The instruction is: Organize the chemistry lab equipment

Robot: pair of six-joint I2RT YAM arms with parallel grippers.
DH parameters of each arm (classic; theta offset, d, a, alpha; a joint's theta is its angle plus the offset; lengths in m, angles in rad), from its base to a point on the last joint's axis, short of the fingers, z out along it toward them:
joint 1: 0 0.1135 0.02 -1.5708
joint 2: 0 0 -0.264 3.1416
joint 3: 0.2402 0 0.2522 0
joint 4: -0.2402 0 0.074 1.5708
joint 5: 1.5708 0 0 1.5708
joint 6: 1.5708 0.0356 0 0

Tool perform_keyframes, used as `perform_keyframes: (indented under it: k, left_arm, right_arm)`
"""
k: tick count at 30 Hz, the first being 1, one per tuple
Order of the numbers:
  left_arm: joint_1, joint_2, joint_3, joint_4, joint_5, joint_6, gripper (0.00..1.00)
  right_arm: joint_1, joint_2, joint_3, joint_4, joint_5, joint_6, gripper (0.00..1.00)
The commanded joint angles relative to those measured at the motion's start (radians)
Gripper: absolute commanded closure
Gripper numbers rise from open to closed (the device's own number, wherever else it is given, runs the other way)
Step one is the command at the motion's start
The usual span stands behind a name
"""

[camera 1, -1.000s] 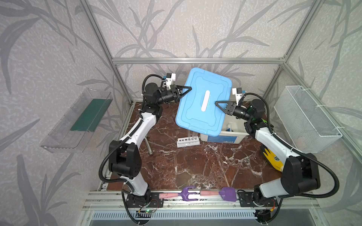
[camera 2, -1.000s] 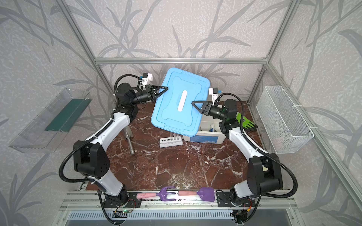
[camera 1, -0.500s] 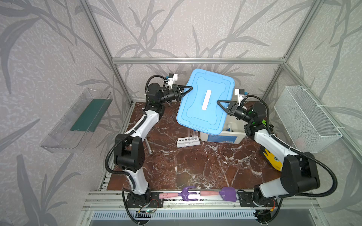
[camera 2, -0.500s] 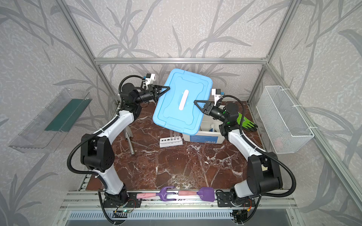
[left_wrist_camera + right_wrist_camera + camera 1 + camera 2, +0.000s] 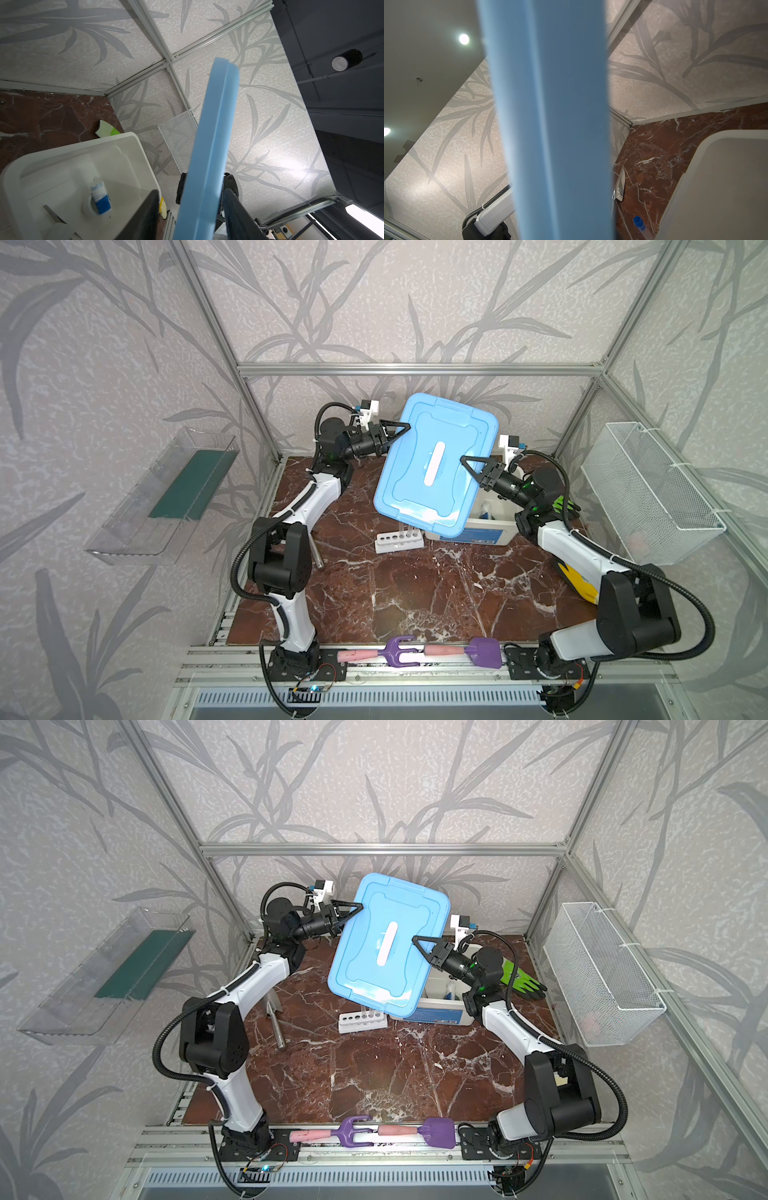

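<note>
Our left gripper straddles the edge of the blue lid with its jaws spread, so we judge that only the right gripper, clamped on the opposite edge, carries it. Tilted, the lid could swing down onto the 6-hole rack just beside the white bin. The left wrist view shows the blue-labelled bottle inside that bin.

White arm links, black joints, black corrugated cables, black triangular fingers.

Marble table (rack, white bin, trowel)
</note>
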Motion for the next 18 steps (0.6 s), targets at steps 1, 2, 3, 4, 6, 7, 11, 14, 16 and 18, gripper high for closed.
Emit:
perform_keyframes:
  k: [1,2,3,4,6,7,11,14,16,18]
  left_arm:
    - [0.008,-0.021,0.048,0.007,-0.004,0.019,0.40]
    - [0.011,-0.025,0.048,0.003,-0.005,0.023,0.37]
    - [0.014,-0.028,0.049,-0.006,-0.005,0.030,0.35]
    - [0.019,-0.033,0.046,-0.016,-0.007,0.037,0.34]
    - [0.030,-0.041,0.042,-0.025,-0.010,0.046,0.34]
    - [0.036,-0.045,0.039,-0.024,-0.012,0.045,0.34]
    - [0.059,-0.069,0.032,-0.031,-0.014,0.056,0.34]
    - [0.088,-0.090,0.019,-0.041,-0.020,0.067,0.32]
    - [0.112,-0.112,0.004,-0.052,-0.021,0.080,0.30]
    - [0.139,-0.137,-0.012,-0.081,-0.026,0.108,0.29]
  right_arm:
    - [0.004,-0.059,-0.008,-0.001,0.058,-0.016,0.72]
    - [0.004,-0.063,-0.010,-0.013,0.072,-0.014,0.74]
    - [0.004,-0.067,-0.015,-0.015,0.086,-0.009,0.75]
    - [0.004,-0.068,-0.019,-0.014,0.100,0.001,0.77]
    - [0.004,-0.069,-0.026,-0.013,0.119,0.008,0.80]
    - [0.004,-0.068,-0.024,-0.021,0.125,0.015,0.83]
    - [0.004,-0.069,-0.041,-0.011,0.165,0.036,0.86]
    - [0.004,-0.073,-0.042,-0.033,0.197,0.044,0.89]
    - [0.003,-0.078,-0.048,-0.043,0.227,0.050,0.91]
    - [0.004,-0.095,-0.060,-0.065,0.271,0.048,0.93]
